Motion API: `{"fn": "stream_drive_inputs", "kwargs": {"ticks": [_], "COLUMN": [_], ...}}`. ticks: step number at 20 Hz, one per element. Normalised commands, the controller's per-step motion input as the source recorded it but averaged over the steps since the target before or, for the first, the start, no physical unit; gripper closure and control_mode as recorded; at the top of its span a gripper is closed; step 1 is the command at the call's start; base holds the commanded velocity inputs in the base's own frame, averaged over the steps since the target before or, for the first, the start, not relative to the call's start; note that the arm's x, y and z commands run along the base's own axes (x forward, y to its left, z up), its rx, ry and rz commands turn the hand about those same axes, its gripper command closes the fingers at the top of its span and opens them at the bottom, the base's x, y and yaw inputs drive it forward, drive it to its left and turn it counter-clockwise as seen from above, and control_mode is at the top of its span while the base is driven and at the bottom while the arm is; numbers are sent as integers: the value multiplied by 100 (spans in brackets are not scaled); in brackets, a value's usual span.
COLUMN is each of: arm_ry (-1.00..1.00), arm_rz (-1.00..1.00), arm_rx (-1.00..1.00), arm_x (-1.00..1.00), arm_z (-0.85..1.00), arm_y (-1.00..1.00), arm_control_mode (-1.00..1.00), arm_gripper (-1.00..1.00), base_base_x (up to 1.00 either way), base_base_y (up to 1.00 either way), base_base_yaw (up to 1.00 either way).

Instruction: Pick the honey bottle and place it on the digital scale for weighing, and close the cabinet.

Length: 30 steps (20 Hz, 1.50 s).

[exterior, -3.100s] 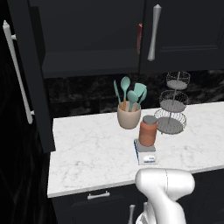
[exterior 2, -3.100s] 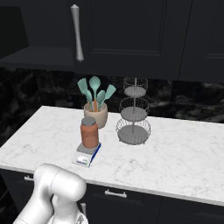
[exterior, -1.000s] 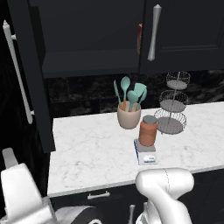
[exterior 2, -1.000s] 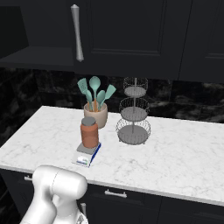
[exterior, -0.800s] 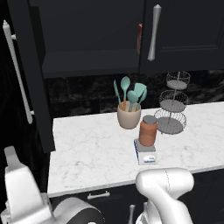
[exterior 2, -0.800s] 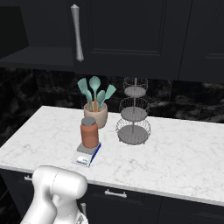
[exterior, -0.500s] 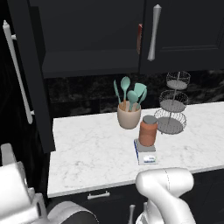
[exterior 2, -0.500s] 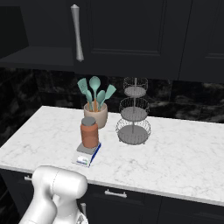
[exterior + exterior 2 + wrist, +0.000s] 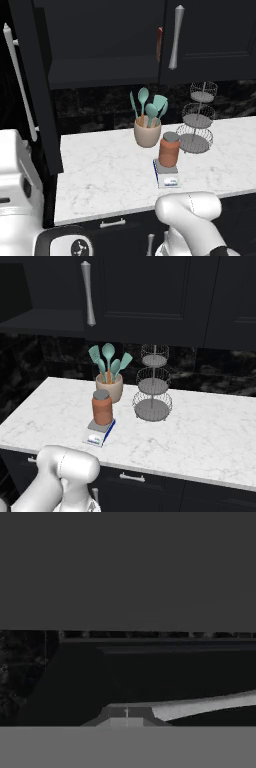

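Nearest the cameras, the white arm (image 9: 187, 215) bulks at the bottom of both base views, with a further white section at the lower left of the left base view. The jaws are pressed together with nothing between them. In the hand view a dark cabinet panel spans the frame, with a pale silver bar handle (image 9: 205, 705) slanting across the lower right.

Beyond the arm lies the white marble counter (image 9: 105, 175). Toward its front edge, at the centre of the left base view, the digital scale (image 9: 167, 177) sits flat, its blue-edged display strip facing the front. The honey bottle (image 9: 169, 149), orange-brown with a grey lid, stands upright on the scale's top plate. In the right base view the same pair appears left of centre, bottle (image 9: 102, 407) on scale (image 9: 99, 433).

Just behind the bottle stands a beige cup (image 9: 147, 133) holding teal utensils (image 9: 149, 106). To its right in both base views stands a three-tier wire basket stand (image 9: 198, 118).

Behind these runs a dark marbled backsplash (image 9: 220, 372). Above it hangs the black cabinet (image 9: 105, 45); its left door (image 9: 37, 85) stands swung open at the left of the left base view, its long silver handle (image 9: 19, 82) toward the frame's edge, exposing the shelf (image 9: 102, 72). The right door (image 9: 212, 37) is closed, and a slim red box (image 9: 159, 44) shows just left of its handle (image 9: 175, 37).
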Motion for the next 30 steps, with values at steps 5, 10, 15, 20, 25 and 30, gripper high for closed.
{"fn": "stream_drive_inputs", "kwargs": {"ticks": [5,10,15,20,25,30], "arm_ry": [41,36,15,4,-2,3], "arm_rz": [-15,-10,0,0,-11,-17], "arm_rx": [-13,-7,0,0,4,9], "arm_x": [37,62,66,51,0,26], "arm_z": [-36,-23,-7,-7,7,16], "arm_y": [44,14,1,-10,-92,-97], "arm_control_mode": [-100,-100,-100,-100,-100,-100], "arm_gripper": [100,100,100,100,100,100], "base_base_x": [0,0,0,0,0,0], "base_base_y": [0,0,0,0,0,0], "base_base_yaw": [0,0,0,0,0,0]}}
